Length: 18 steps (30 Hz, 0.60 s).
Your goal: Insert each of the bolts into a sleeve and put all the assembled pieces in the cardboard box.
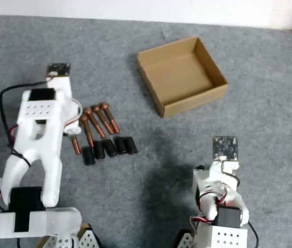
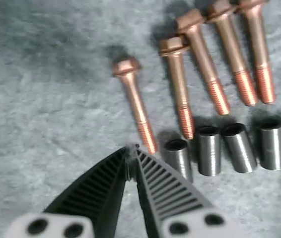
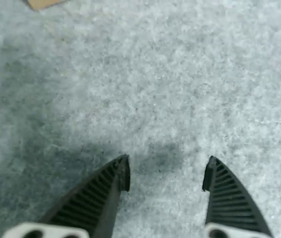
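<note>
Down on the grey bench (image 1: 270,119), five copper-coloured bolts (image 2: 205,64) lie side by side, heads pointing away from the arms, with a row of five dark sleeves (image 2: 209,151) just beyond their threaded ends. Every bolt is separate from every sleeve, and all of them rest on the bench outside the cardboard box (image 1: 179,77), which stands well apart from them, toward the far side and nearer the right arm's half. One bolt (image 2: 138,109) sits a little apart from the other four.

The left tool (image 2: 131,148) is closed with nothing in it, its two ribbed fingers (image 2: 105,183) meeting at the tips. Those tips are just beside the threaded end of the lone bolt and near the end sleeve (image 2: 177,157) of the row; whether they touch either one cannot be told. In the high view the left arm (image 1: 40,129) stretches over the near end of the bolt group.

The right tool (image 3: 166,173) is part open, fingers (image 3: 105,191) apart above bare grey surface, holding nothing. The right arm (image 1: 221,201) stands at the near edge, well apart from the bolts and the sleeves.
</note>
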Tool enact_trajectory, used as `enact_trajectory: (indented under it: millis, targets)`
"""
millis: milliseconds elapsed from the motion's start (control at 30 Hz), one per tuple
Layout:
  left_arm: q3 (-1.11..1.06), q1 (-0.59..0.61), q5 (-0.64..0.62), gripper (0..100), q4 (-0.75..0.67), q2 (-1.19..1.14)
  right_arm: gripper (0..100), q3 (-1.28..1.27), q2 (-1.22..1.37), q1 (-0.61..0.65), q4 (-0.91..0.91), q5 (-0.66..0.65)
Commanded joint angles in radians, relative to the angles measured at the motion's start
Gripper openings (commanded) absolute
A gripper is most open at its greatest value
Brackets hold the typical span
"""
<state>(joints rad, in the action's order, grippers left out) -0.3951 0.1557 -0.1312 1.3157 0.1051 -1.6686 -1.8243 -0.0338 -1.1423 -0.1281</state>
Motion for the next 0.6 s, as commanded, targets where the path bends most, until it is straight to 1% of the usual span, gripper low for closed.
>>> enact_trajectory:
  millis: [0,233,500,567]
  targets:
    - [0.05,-0.065,-0.006,1,0.003,-0.004,22.8,-0.111,-0.002,0.004,0.013,0.003]
    - [0.042,-0.156,-0.005,1,0.003,-0.013,22.8,-0.111,0.001,0.002,0.013,0.003]
    - [-0.024,-0.154,-0.009,1,0.002,-0.013,22.8,-0.111,0.001,0.002,0.013,0.003]
    - [-0.035,-0.153,-0.009,1,-0.029,-0.013,22.8,-0.111,-0.001,0.002,0.013,0.003]
